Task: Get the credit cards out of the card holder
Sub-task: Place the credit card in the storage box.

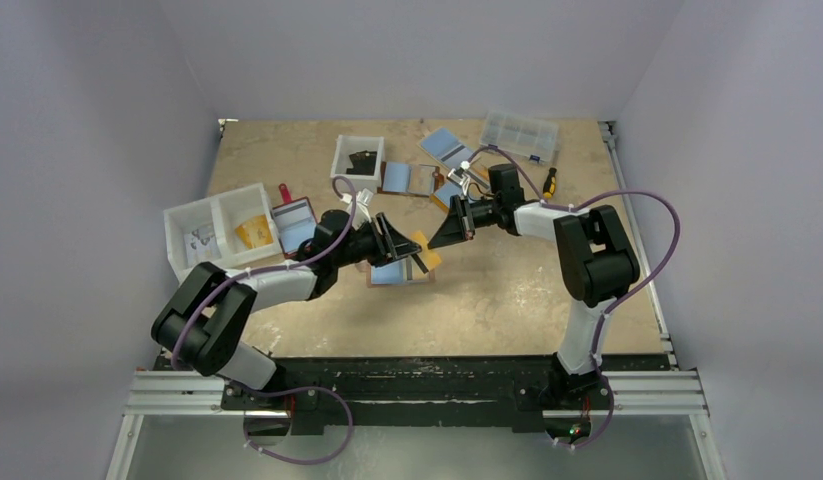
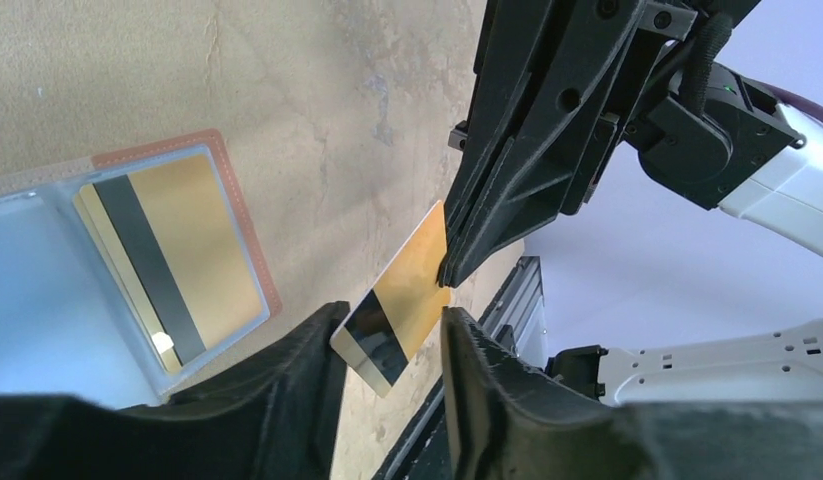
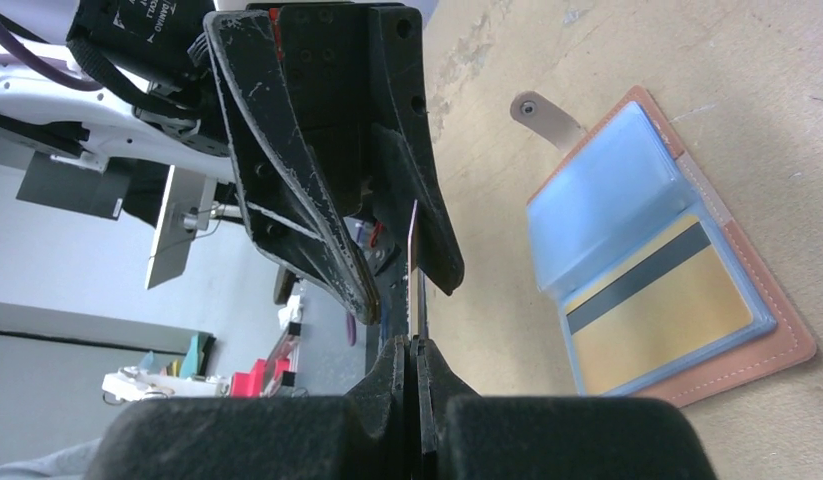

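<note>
Looking down at the middle of the table [image 1: 507, 290], we've got both arms meeting nose to nose just above the open card holder [image 3: 777, 352]. The right gripper [image 3: 419, 345] is pinched tight on one long edge of a gold credit card [image 2: 412, 290]. We can see the card held clear of the table, its black stripe at the end nearest the left arm. The left gripper [image 2: 392, 318] faces it from the other side, fingers [image 2: 487, 390] parted, with the striped end of the card sitting between them. From the right wrist view one finger is right beside the card and there's a gap on the other side, so we can't say it has a grip. Down on the tabletop the card holder lies flat and spread open, tan leather outside, clear bluish sleeves [image 3: 597, 200] inside, its snap tab [image 3: 545, 113] sticking out past one edge. We spot a second gold card [image 3: 657, 320] tucked in a sleeve, black stripe showing through the plastic. Further back we make out a white divided bin [image 1: 219, 225] on the left and a clear compartment box [image 1: 520, 135] on the right, well apart from the action.
</note>
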`<action>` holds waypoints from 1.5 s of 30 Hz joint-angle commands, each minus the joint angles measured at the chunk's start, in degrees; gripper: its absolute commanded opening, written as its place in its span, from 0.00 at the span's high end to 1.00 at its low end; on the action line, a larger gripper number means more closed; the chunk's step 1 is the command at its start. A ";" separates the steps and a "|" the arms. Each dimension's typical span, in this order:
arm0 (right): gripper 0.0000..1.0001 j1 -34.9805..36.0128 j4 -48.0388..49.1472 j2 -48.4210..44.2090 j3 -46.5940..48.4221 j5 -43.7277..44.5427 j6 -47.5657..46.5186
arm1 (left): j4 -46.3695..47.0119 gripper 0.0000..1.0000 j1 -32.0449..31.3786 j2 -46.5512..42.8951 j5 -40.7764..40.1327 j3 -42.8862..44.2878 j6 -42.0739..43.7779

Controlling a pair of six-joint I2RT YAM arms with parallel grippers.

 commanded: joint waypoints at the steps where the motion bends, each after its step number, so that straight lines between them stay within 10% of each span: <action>1: 1.00 -0.20 4.69 -1.89 -0.58 -2.60 2.86 | 6.01 0.63 -0.34 0.48 0.48 0.44 -0.51; 6: 1.00 -0.19 5.33 -1.89 -0.76 -2.67 3.37 | 10.44 1.00 -0.34 0.66 2.41 -0.27 -1.55; 10: 0.70 -0.35 2.54 -2.23 0.02 -1.21 0.19 | 4.00 1.00 -0.26 -1.57 3.10 0.55 3.58; 14: 0.51 -0.63 -29.49 -1.32 10.87 5.64 -29.19 | -22.86 1.00 0.24 -8.19 -2.58 7.31 21.73; 21: 0.40 -0.72 -37.66 -5.28 11.92 15.53 -40.94 | -59.93 1.00 1.00 -18.36 -28.48 20.88 53.75; 31: 0.38 -0.74 -37.56 -6.83 11.28 18.69 -42.36 | -58.45 1.00 2.75 -26.89 -62.57 23.69 86.14; 45: 0.38 -0.71 -37.28 -5.73 10.88 18.62 -42.64 | -61.73 1.00 16.69 -7.77 -73.04 31.14 70.61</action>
